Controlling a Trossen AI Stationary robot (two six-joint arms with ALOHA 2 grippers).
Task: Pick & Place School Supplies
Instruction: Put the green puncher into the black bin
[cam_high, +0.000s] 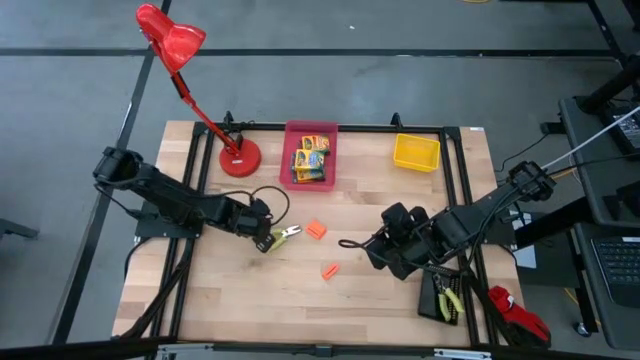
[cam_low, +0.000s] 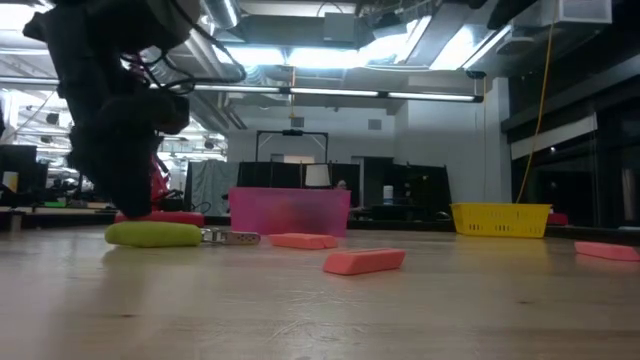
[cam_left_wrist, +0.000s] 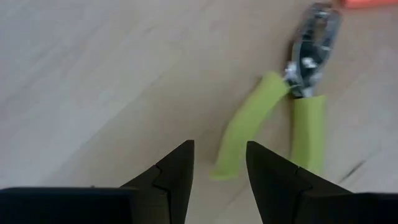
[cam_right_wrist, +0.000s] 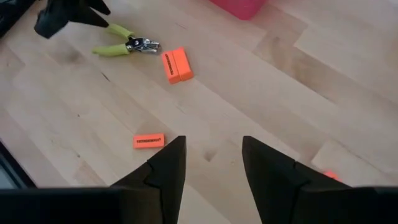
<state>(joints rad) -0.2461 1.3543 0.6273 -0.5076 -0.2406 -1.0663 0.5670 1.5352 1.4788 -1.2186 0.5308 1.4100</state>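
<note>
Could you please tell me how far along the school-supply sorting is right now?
Done: crayon boxes sit in the pink bin. In hand: nothing; the open left hand is beside the green-handled pliers. Left: those pliers and several orange pieces on the table; right hand open.

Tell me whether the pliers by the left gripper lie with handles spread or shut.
Spread. The pliers lie flat on the table, their lime-green handles diverging from the metal head; the left gripper hangs open just short of them, holding nothing.
</note>
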